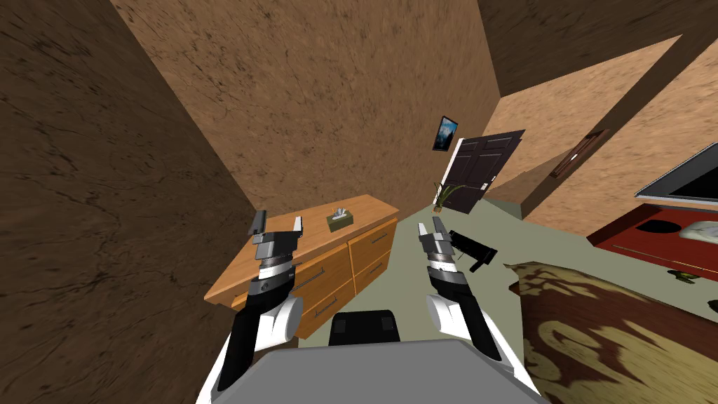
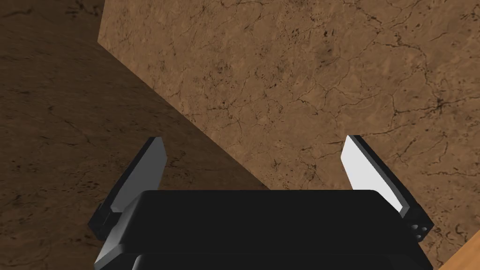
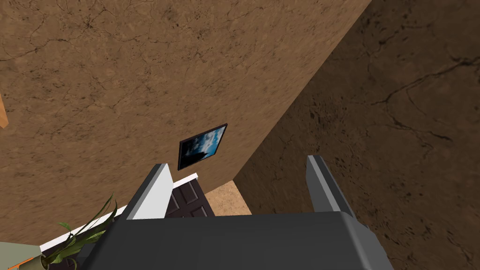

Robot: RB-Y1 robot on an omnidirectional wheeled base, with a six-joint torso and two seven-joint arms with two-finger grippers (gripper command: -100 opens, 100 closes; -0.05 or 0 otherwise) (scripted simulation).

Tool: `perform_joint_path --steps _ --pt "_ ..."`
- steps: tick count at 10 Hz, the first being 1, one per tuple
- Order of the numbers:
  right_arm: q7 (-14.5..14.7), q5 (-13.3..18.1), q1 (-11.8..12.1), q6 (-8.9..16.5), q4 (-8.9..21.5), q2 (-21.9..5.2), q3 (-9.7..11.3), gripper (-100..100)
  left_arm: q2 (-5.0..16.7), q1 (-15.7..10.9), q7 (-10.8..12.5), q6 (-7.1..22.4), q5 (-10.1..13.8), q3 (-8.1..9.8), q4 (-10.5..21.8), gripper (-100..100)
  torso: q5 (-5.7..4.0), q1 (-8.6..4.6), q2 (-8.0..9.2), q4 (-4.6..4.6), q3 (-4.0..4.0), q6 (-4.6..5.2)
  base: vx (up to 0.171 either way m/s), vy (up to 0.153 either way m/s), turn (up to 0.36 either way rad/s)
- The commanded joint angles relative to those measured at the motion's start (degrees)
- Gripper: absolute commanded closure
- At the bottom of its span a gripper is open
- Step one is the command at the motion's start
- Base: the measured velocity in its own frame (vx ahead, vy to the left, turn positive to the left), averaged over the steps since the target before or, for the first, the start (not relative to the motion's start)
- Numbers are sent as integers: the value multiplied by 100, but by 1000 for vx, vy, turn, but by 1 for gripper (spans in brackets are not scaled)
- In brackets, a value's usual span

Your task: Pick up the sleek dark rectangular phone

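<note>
Left gripper (image 1: 279,218), spread wide, near orange wooden dresser (image 1: 371,209).

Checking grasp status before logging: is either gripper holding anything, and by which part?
Nothing is held: left gripper and right gripper both stand open, empty.

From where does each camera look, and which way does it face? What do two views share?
Head view: on the head, looking steeply down and forward at a dresser and floor; both forearms, left gripper, right gripper.
Left wrist view: on the left hand, facing a brown wall; own open fingers.
Right wrist view: on the right hand, facing a picture, door and plant; own open fingers.
Shared: head and right wrist views both show the picture.
</note>
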Motion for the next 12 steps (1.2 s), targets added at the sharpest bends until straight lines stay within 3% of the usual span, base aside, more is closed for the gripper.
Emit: perform_joint_path --steps 1,3,6,7,9,10,12 --pt "0 0 0 0 0 0 0 0 272 40 72 2 -12 67 98 -100 0 0 0 0 0 0 -5 -15 -16" --pt "0 0 0 0 0 0 0 0 471 81 146 3 -24 138 193 -100 -2 -13 4 1 2 0 -13 -44 -15" --pt "0 0 -1 0 0 1 1 0 1044 290 514 1 -84 496 633 -100 -4 -22 12 2 6 0 -30 -72 -34" --pt "0 0 -1 0 0 1 1 0 1111 290 514 1 -84 496 633 -100 -7 -33 15 3 8 0 -24 -78 -3" --pt "0 0 0 0 0 1 1 0 1486 495 863 -8 -145 836 1014 -100 -5 -24 10 2 6 0 -35 -89 -43" --pt "0 0 -1 0 0 1 1 0 1550 495 868 -8 -145 836 1033 -100 -8 -36 18 3 10 0 -35 -104 -15" --pt "0 0 -1 0 0 1 1 0 1953 747 1250 -25 -226 1237 1466 -100 -8 -32 12 3 7 0 -41 -112 -57"
